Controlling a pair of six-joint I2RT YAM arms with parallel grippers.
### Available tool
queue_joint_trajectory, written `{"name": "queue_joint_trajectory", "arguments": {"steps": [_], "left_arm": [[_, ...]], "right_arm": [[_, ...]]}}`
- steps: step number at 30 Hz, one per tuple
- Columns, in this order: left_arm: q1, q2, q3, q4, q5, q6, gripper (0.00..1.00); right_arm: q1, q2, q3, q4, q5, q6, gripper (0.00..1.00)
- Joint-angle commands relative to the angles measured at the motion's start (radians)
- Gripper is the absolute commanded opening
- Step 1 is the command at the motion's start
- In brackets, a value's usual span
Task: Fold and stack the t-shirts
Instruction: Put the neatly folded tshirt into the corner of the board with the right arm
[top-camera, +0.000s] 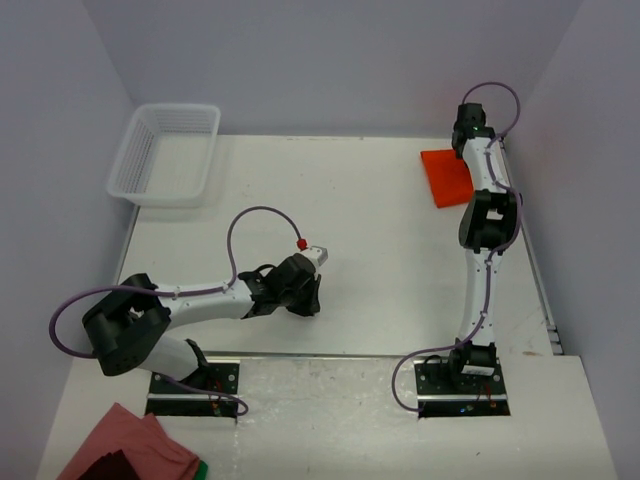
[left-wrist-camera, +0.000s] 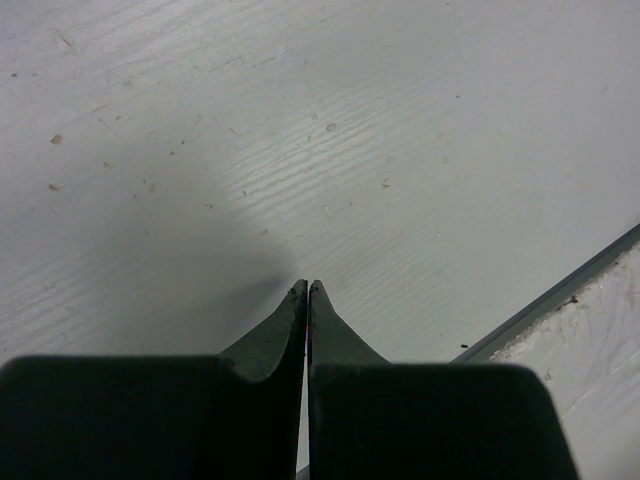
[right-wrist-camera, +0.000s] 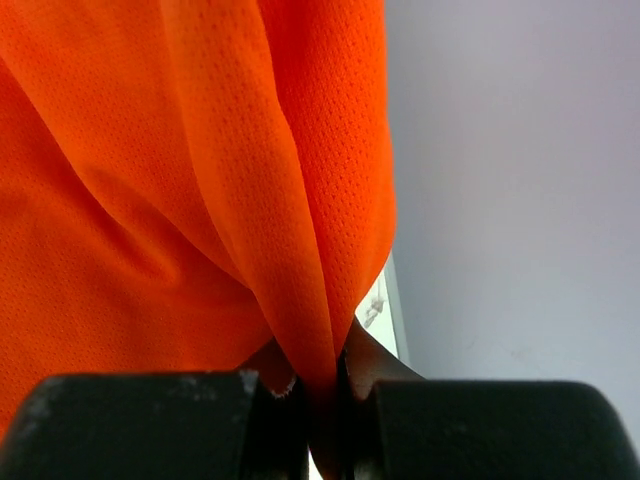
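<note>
Now, your left pincer (left-wrist-camera: 305, 290) is pressed together just above the bare counter (left-wrist-camera: 350, 150). Over at the far right edge, your right pincer (right-wrist-camera: 335, 378) is clamped on a fold of the orange t-shirt (right-wrist-camera: 150, 200), which is folded beside the wall.

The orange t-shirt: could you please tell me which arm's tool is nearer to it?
Right. The right tool is shut on the orange t-shirt at the far right of the table; the left tool, shut and empty, is near the middle, well apart.

basket (top-camera: 160, 196) far-left, t-shirt (top-camera: 446, 178) far-right, table (top-camera: 390, 285) centre open
</note>
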Motion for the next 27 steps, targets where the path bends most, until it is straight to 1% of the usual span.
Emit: {"name": "queue_joint_trajectory", "arguments": {"steps": [1,5,7,10,15,27], "left_arm": [[-0.006,-0.005,0.038,-0.003,0.008,0.028,0.0],[-0.006,0.002,0.037,-0.003,0.009,0.028,0.0],[-0.006,0.003,0.037,-0.003,0.011,0.027,0.0],[-0.006,0.005,0.034,-0.003,0.012,0.025,0.0],[-0.006,0.002,0.026,0.0,0.012,0.02,0.0],[-0.006,-0.012,0.015,0.0,0.018,0.02,0.0]], "right_arm": [[-0.011,0.003,0.067,0.078,0.029,-0.063,0.02],[-0.021,0.009,0.061,0.081,0.026,-0.046,0.03],[-0.022,0.009,0.066,0.072,0.017,-0.008,0.03],[-0.022,-0.009,0.069,0.042,-0.052,0.064,0.04],[-0.022,-0.011,0.096,0.002,-0.106,0.115,0.04],[-0.028,0.008,0.07,-0.008,-0.063,0.155,0.05]]}}
